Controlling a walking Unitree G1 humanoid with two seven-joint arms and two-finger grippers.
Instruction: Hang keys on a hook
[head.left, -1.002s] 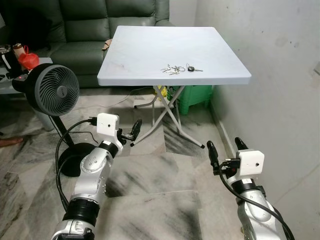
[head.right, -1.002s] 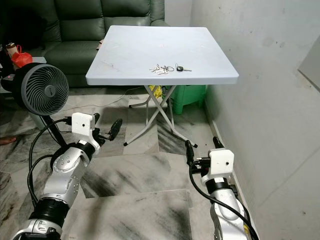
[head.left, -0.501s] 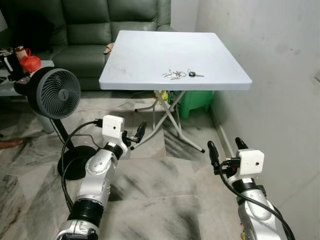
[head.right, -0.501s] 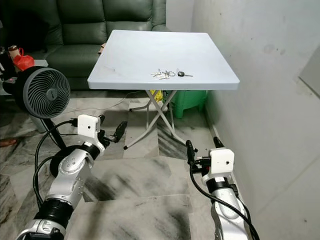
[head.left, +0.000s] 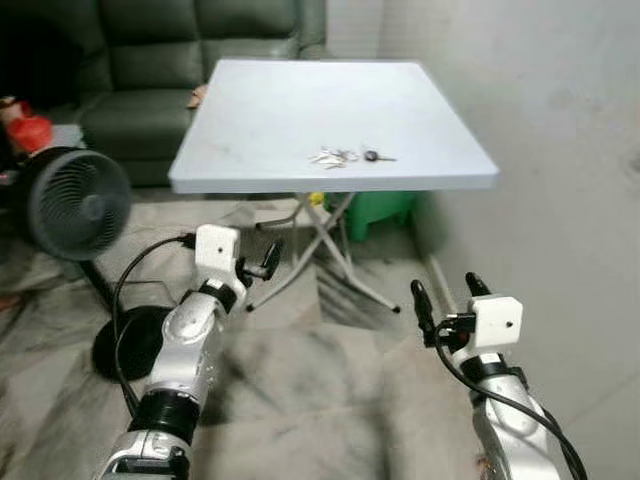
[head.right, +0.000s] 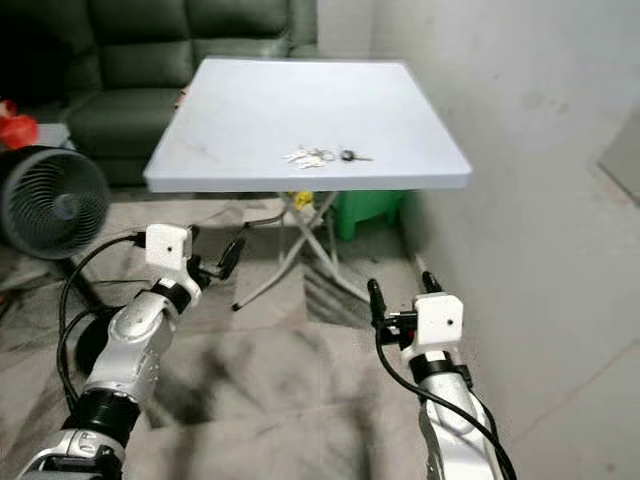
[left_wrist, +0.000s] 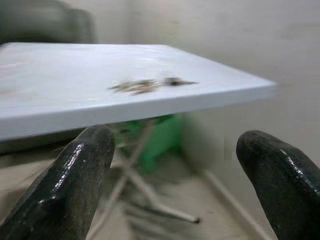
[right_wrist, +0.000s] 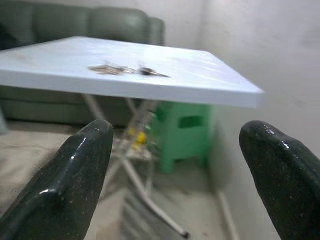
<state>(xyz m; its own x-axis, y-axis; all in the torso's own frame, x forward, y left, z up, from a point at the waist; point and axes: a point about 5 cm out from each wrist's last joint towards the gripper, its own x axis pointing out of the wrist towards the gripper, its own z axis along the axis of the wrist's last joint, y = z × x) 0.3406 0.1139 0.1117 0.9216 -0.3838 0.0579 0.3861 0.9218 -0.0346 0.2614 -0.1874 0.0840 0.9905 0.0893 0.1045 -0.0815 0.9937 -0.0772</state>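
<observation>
A bunch of silver keys with a black-headed key (head.left: 345, 156) lies on the white folding table (head.left: 300, 95), near its front edge. Both grippers hang in front of the table and higher than its top, apart from the keys. My left gripper (head.left: 264, 262) is open, and its wrist view looks over the table edge at the keys (left_wrist: 150, 85). My right gripper (head.left: 444, 289) is open too, close to the wall, with the keys (right_wrist: 125, 69) ahead between its spread fingers (right_wrist: 80, 165). Neither holds anything.
A black standing fan (head.left: 72, 205) is on the floor at the left, its cable trailing. A dark green sofa (head.left: 150, 60) stands behind the table, a green plastic stool (head.left: 385, 205) under it. The bare wall (head.left: 570, 150) runs along the right. The floor is marble tile.
The whole picture has shifted and blurred, so the camera has moved; the table now sits slightly further left and lower in view. Both arms have moved with the camera, grippers still open.
</observation>
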